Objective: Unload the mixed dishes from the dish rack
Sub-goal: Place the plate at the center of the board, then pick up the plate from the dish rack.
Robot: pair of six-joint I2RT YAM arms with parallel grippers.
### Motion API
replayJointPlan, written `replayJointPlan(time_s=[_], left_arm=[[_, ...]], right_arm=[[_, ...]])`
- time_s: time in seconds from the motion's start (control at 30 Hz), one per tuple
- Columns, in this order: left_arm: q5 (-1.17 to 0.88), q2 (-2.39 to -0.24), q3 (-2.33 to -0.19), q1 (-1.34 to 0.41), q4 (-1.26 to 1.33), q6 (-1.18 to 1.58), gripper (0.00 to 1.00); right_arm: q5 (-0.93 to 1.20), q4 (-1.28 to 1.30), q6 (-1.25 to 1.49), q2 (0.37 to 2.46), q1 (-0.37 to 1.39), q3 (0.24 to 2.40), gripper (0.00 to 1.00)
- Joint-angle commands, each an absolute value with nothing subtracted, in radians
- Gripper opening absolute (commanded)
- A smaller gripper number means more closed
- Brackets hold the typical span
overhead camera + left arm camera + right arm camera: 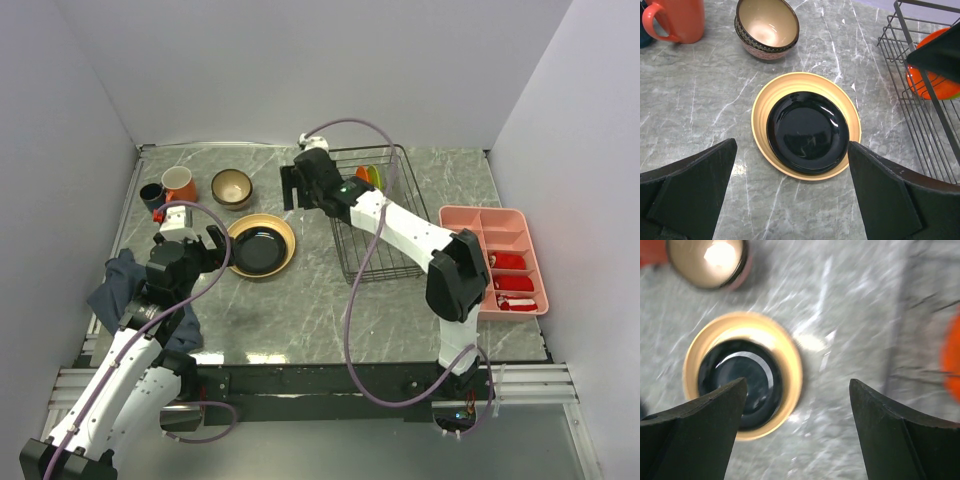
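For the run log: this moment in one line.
left gripper open, near dark plate stacked on tan plate | right gripper open, empty | dish rack holds orange plate

Dark plate [807,132] stacked on tan plate [760,107], bowls [767,27] and orange mug [682,20] behind, orange plate [935,85] upright in black wire rack [395,265]

Four plates: a tan plate [760,115] and a black plate [807,132] stacked ahead of the left gripper [791,145], and an orange plate [930,86] and a green plate [375,180] beside the right gripper [797,381]. Two nested bowls [767,25], one orange mug [677,20], one dark-blue cup [151,194].
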State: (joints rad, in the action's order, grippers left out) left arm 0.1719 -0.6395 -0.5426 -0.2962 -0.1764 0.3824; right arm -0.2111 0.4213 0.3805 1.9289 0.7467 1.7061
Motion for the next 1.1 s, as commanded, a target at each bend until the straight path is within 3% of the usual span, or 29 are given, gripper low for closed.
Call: replayJointPlan(time_s=[0.0, 0.17, 0.43, 0.6, 0.73, 1.07], left_arm=[[0.155, -0.643, -0.551, -0.301, -0.133, 0.377, 1.0], [0.153, -0.644, -0.551, -0.301, -0.133, 0.377, 1.0], [0.155, -0.641, -0.551, -0.301, -0.132, 0.376, 0.99], [0.153, -0.643, -0.551, -0.302, -0.132, 0.373, 0.99], [0.152, -0.643, -0.551, -0.302, -0.133, 0.374, 0.99], [0.153, -0.644, -0.551, -0.302, -0.135, 0.373, 0.99]], right_arm=[[-0.422, 0.46, 0.262, 1.864, 0.713, 1.75, 0.9], [-0.543, 0.472, 0.213, 1.851, 0.651, 1.747, 0.86], [-0.535, 0.476, 0.215, 1.859, 0.562, 1.72, 0.81], [-0.514, 0.469, 0.218, 1.882, 0.535, 1.718, 0.72], [-0.517, 0.472, 0.219, 1.917, 0.523, 1.732, 0.58], [-0.604, 0.469, 0.215, 1.98, 0.519, 1.73, 0.52]])
